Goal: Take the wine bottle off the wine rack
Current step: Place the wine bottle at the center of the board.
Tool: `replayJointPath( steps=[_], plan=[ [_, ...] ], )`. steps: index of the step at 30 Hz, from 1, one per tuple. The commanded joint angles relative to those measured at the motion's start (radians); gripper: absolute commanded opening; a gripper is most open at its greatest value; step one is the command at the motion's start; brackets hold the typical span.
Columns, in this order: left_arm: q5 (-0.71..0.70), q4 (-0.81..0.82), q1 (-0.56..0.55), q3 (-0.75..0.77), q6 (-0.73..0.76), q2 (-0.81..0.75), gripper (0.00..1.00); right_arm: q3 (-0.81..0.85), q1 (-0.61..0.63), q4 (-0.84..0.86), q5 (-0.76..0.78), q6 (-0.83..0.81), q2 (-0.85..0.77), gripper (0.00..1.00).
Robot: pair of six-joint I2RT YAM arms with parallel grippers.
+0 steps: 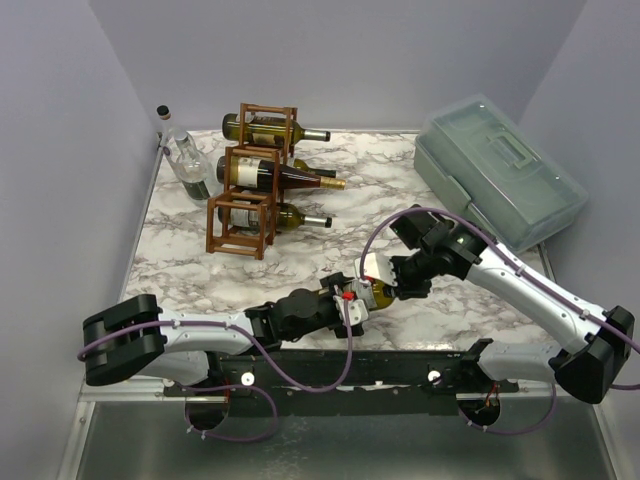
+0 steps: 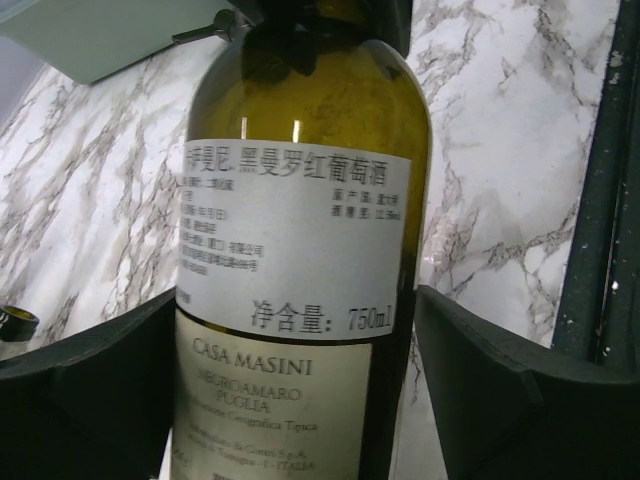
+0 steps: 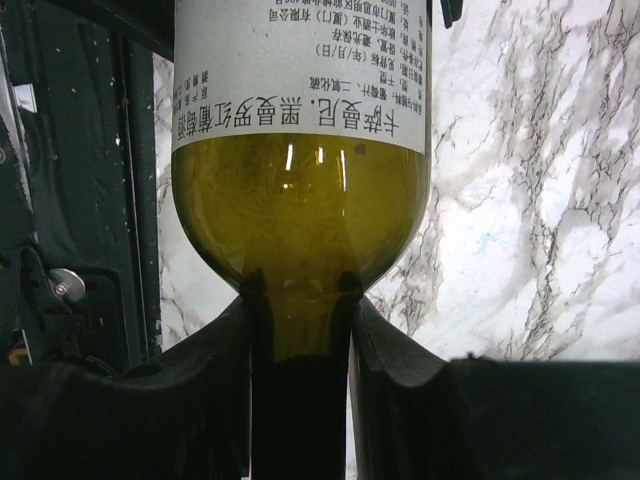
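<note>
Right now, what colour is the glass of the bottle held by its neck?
The bottle is see-through olive green, clearest in the right wrist view.

The wine bottle (image 3: 300, 210) is glossy olive-green glass with bright glints, and its label (image 2: 290, 240) is matt white paper. The table (image 3: 540, 200) has a smooth, marble-patterned top. The wine rack (image 1: 243, 222) is reddish-brown wood. The box (image 1: 500, 170) looks like translucent grey-green plastic. The right end effector (image 3: 300, 320) has matt black fingers (image 3: 160, 410), slightly grainy.
</note>
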Motion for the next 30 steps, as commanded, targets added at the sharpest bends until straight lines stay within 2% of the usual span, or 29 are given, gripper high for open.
replayJointPath(
  steps=[1,2,5,7,10,12,14,16,22,27,30],
  plan=[
    [-0.035,0.033,-0.003,0.002,0.013,0.023,0.79,0.056,-0.002,0.036,-0.09,0.009,-0.008,0.0],
    [-0.036,0.033,-0.004,0.002,0.01,0.025,0.74,0.056,-0.002,0.037,-0.089,0.009,-0.008,0.0],
    [-0.053,0.031,-0.004,0.004,0.002,0.032,0.52,0.055,-0.002,0.041,-0.09,0.014,-0.006,0.0],
    [-0.071,0.031,-0.003,0.006,-0.002,0.034,0.25,0.054,-0.002,0.045,-0.091,0.017,-0.006,0.0],
    [-0.083,0.03,-0.004,0.007,-0.004,0.033,0.08,0.05,-0.002,0.057,-0.088,0.027,-0.004,0.0],
    [-0.09,0.031,-0.004,0.008,-0.009,0.028,0.0,0.047,-0.002,0.07,-0.085,0.037,-0.003,0.0],
    [-0.094,0.032,-0.004,0.013,-0.018,0.023,0.0,0.042,-0.002,0.082,-0.078,0.045,0.002,0.03],
    [-0.101,0.033,-0.004,0.021,-0.032,0.02,0.0,0.031,-0.002,0.099,-0.061,0.056,0.009,0.11],
    [-0.133,0.036,-0.004,0.042,-0.077,0.016,0.0,0.002,-0.003,0.132,-0.049,0.075,0.028,0.41],
    [-0.145,0.048,-0.003,0.045,-0.088,0.039,0.0,0.003,-0.002,0.148,-0.05,0.083,0.032,0.73],
    [-0.151,0.058,-0.004,0.042,-0.095,0.045,0.0,0.008,-0.002,0.155,-0.05,0.088,0.025,0.81]
  ],
)
